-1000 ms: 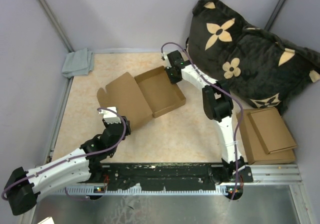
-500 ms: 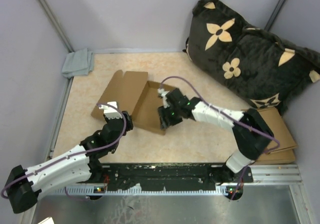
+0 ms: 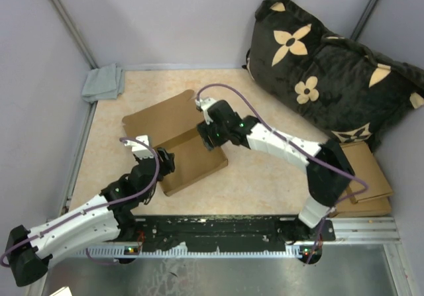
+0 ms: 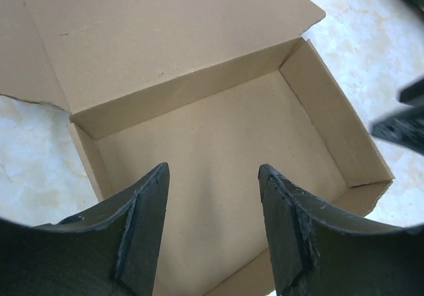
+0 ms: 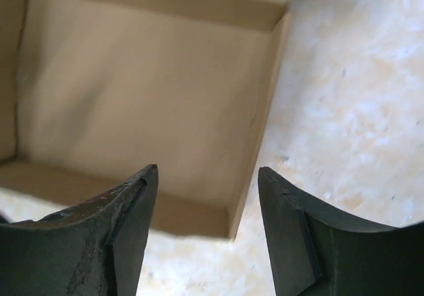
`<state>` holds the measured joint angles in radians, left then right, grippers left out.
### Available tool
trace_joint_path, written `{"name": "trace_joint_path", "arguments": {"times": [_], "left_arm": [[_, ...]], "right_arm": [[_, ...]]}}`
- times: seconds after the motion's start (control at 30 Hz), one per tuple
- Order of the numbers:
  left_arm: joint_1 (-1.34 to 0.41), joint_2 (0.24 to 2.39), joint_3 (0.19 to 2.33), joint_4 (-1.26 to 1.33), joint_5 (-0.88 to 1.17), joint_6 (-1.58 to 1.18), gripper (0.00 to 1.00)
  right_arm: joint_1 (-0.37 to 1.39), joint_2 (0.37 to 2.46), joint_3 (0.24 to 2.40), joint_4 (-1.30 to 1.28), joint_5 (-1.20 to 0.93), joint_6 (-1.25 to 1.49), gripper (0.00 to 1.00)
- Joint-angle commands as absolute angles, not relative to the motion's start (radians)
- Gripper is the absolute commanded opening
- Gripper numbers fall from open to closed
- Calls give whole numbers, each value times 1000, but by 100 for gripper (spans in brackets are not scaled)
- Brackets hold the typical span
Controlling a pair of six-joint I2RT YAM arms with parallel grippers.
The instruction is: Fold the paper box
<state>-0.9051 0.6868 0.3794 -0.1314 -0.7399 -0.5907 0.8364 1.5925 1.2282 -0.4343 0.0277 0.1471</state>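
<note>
Sitting left of centre on the table (image 3: 265, 170), the paper box (image 3: 189, 157) has its tray walls raised and its lid flap open toward the far left. The left gripper (image 3: 164, 161) hangs over the tray's near-left edge, jaws spread wide with nothing between them, looking down on bare cardboard floor. The right gripper (image 3: 208, 137) is at the tray's far-right corner, fingers apart too and gripping nothing, with one side wall running under the gap. A stack of cardboard pieces (image 3: 358, 177) lies well apart at the far right.

Left tool (image 4: 212, 177) and right tool (image 5: 207, 177) both hover (jaws spread wide).
</note>
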Motion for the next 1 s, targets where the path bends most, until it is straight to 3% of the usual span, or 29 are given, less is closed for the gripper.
{"name": "trace_joint_path", "arguments": {"times": [0.0,0.23,0.57,0.8,0.97], "left_arm": [[-899,618,396,-217,-759,-658,63],[-900,637,424,-284,-761,-716,64],[-900,790,477,-250,-750,-699,64],[-898,851,505,-187,-735,-668,64],[-888,931,557,-184,-724,-664,71]], "right_arm": [[762,1763,1388,-397,41,125,61],[739,1921,1473,-404,44,173,54],[710,1818,1247,-304,22,283,19],[710,1672,1060,-295,98,369,12],[710,1530,942,-284,98,408,13]]}}
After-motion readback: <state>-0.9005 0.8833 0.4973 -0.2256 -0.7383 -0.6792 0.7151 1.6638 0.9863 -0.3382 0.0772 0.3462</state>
